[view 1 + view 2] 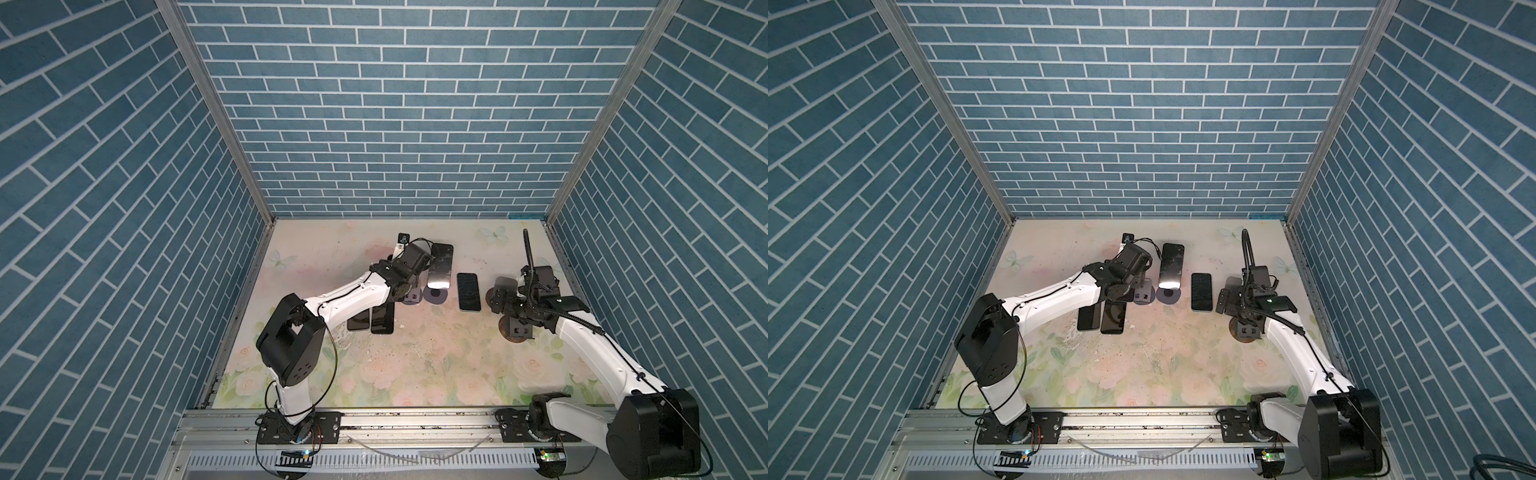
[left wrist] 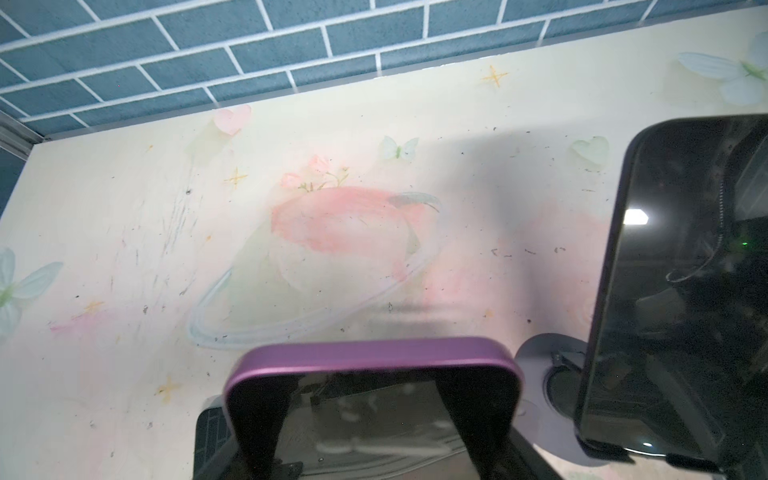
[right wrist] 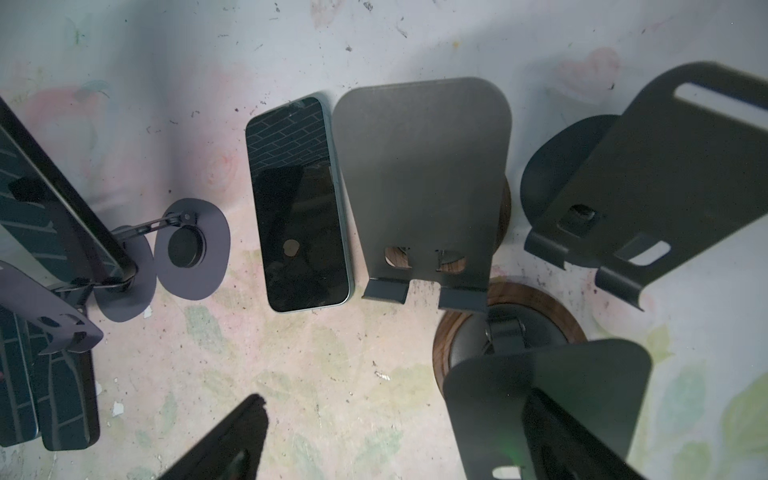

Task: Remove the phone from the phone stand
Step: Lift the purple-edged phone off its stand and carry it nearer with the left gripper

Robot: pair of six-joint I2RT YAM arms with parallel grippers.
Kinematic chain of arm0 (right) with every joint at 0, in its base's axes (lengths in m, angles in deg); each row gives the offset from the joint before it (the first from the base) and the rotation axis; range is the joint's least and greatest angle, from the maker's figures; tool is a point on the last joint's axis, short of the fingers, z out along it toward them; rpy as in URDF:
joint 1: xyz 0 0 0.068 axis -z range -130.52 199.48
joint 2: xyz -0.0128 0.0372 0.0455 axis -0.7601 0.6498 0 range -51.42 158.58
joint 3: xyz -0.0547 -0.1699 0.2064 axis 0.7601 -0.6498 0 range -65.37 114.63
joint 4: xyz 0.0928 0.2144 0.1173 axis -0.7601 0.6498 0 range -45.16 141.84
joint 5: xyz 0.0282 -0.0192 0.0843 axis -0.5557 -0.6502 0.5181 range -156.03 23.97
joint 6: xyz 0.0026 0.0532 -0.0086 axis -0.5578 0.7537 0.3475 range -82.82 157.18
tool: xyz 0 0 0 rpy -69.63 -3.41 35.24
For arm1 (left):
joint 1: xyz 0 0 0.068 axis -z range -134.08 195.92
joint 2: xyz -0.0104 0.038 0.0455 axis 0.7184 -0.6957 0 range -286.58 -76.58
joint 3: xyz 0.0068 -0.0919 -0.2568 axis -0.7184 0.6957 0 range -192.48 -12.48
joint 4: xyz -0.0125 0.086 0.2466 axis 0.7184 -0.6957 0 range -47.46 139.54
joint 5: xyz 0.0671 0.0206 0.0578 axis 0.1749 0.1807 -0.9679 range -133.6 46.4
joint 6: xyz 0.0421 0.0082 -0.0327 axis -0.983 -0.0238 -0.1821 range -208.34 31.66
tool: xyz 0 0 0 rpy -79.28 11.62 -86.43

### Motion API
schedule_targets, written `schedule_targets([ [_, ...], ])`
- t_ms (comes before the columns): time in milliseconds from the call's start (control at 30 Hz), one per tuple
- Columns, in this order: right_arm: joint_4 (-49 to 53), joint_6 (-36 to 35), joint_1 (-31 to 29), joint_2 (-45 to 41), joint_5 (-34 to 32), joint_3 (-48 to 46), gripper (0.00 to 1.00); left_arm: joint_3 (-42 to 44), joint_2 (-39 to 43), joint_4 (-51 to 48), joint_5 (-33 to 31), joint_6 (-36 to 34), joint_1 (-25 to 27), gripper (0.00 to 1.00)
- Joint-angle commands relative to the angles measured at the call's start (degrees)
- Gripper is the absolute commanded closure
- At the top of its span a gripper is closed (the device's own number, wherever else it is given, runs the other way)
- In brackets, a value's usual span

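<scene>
- Dark phone with black edge (image 1: 440,266) leans on the purple round-based metal stand (image 1: 435,296).
- Left gripper (image 2: 368,407), just left of that stand, holds a purple-edged phone.
- Right gripper (image 1: 496,300), well right of it, jaws spread, empty.

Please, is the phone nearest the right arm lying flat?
Flat: the dark green-edged phone lies screen up on the floral tabletop.

The bench (image 1: 407,365) carries a pale floral print, scuffed and speckled. Blue brick-pattern walls (image 1: 395,124) enclose the bench on three sides. An aluminium rail (image 1: 415,422) runs along the bench's near edge, a slotted duct (image 1: 415,459) beside it.
</scene>
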Motion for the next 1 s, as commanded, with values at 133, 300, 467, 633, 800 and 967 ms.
schedule_targets([
  [133, 0.92, 0.78, -0.30, -1.53, 2.30, -0.11, 0.03, 2.92, 5.02, -0.77, -3.42, -1.51, -1.66, 0.33],
  [300, 0.82, 1.07, -0.29, -1.56, 2.67, 0.30, 0.03, 5.86, 7.74, -1.05, -3.44, -1.57, -3.78, 0.33],
  [467, 0.74, 1.66, -0.29, -1.53, 2.93, 0.55, 0.04, 8.54, 10.40, -1.83, -2.39, -1.96, -6.67, 0.34],
  [633, 0.64, 2.36, -0.29, -1.44, 3.19, 0.82, 0.03, 10.62, 12.35, -2.85, -1.87, -3.89, -9.57, 0.34],
  [800, 0.59, 3.00, -0.37, -1.97, 3.53, 1.04, 0.04, 13.02, 14.16, -3.78, -1.92, -5.44, -12.65, 0.34],
  [967, 1.31, 3.33, -0.38, -2.56, 3.64, 1.79, 0.04, 16.27, 15.81, -3.52, -0.30, -5.46, -16.15, 0.34],
])
